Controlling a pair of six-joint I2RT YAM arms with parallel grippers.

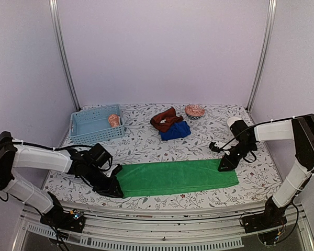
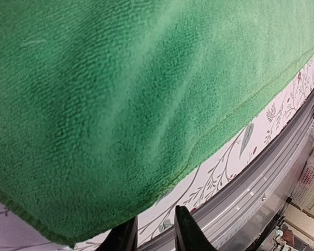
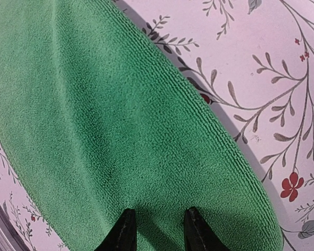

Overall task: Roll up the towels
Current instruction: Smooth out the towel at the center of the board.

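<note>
The green towel (image 1: 178, 177) was laid out flat as one long strip on the flower-patterned table (image 1: 146, 146), nearer the arms than the light blue basket (image 1: 97, 135) and stretching away to that basket's right. Its long axis was set across the table, roughly along the near edge, with the left end about in line with the basket's right side and the right end far from the basket. The left gripper (image 1: 114, 189) was placed at the towel end closer to the basket; in the left wrist view its fingers (image 2: 128, 235) were seen narrowly parted at the towel's near hem, with patterned table showing in the gap and nothing caught between them. The right gripper (image 1: 226, 164) was lowered onto the end farthest from the basket; in the right wrist view the fingertips (image 3: 196, 227) were seen a little apart, set down on the green pile, with flat cloth showing between them and no fold gripped. The orange towel (image 1: 113, 120) was held rolled inside the basket, at its right end. To the right of the basket, well apart from it, the rust-brown towel (image 1: 166, 119) was heaped partly over the deep blue towel (image 1: 175, 130), and the small bowl (image 1: 194, 111) was set farther right again.
</note>
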